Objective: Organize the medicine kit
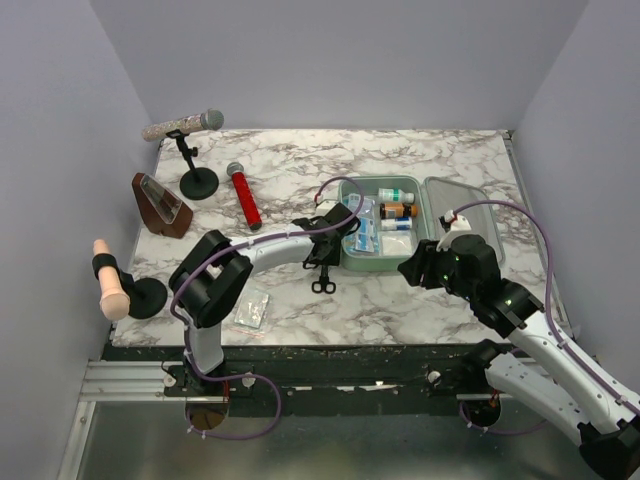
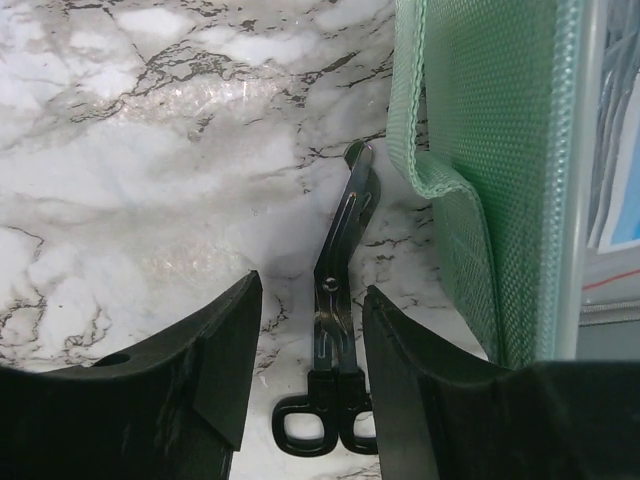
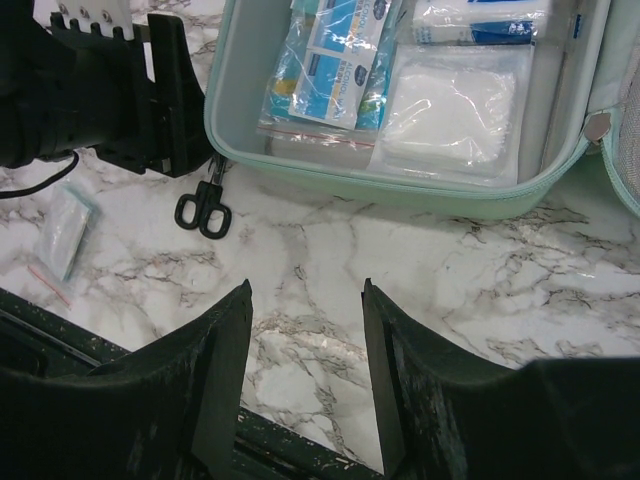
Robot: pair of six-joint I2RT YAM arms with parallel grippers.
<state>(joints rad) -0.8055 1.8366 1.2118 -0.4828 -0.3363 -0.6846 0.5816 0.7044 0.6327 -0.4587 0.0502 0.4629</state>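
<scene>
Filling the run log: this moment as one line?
left claw: open, flanking scissors | right claw: open, empty | medicine kit: lid open

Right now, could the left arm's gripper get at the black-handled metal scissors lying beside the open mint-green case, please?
Probably yes: the left gripper hangs open over the scissors, which lie uncovered on the marble table. The case stands close on one side, so the fit may be tight.

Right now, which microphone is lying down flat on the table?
The red microphone with the grey head lies flat on the marble table. The glittery silver one and the peach one are both held up on black stands.
</scene>
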